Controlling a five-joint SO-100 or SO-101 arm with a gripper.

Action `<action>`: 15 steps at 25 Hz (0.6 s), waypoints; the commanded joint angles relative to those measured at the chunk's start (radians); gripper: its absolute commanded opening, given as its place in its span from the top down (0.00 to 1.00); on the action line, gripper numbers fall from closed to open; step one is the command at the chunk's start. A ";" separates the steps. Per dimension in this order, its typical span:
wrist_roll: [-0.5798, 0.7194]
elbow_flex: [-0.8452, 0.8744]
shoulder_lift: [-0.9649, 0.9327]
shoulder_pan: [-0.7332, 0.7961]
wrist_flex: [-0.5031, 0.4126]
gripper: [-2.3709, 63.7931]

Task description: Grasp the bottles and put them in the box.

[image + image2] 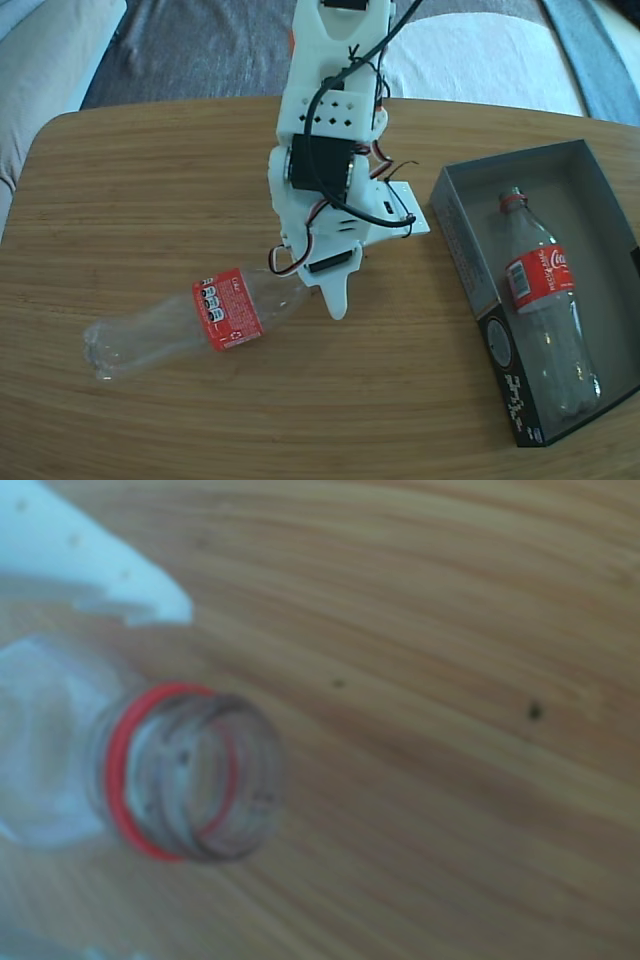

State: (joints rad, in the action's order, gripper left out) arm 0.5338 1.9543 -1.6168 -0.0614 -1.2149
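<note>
on the left of the fixed view, one of the bottles (190,320) lies on its side on the wooden table (130,200), base toward the left edge, red label about midway, neck pointing right and running in under the arm. the gripper (318,290) stands right over that neck end, its white finger tip pointing down just beside the shoulder of the bottle. in the wrist view the open mouth and red neck ring (120,780) fill the lower left, with a white finger (90,560) close above; the picture is blurred, but the fingers are spread, not yet closed on the neck. the narrow neck looks the likely place to take hold, since the body is wide and slippery. further right, the box (455,250) sits near the table edge, well apart from the lying bottle. the other bottle (545,300) already lies inside it lengthwise, so judging by this, half the job is done.
</note>
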 commanded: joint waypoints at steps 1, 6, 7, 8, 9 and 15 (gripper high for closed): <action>0.003 0.008 -0.009 0.002 0.012 0.30; 0.003 0.049 -0.009 0.003 0.037 0.30; 0.003 0.054 -0.009 0.003 0.038 0.30; 0.003 0.055 -0.009 0.006 0.040 0.30; 0.003 0.058 -0.008 0.006 0.049 0.30; 0.003 0.087 -0.008 0.005 0.101 0.30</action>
State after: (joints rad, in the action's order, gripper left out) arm 0.5338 2.0555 -1.6168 -0.0568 -1.1137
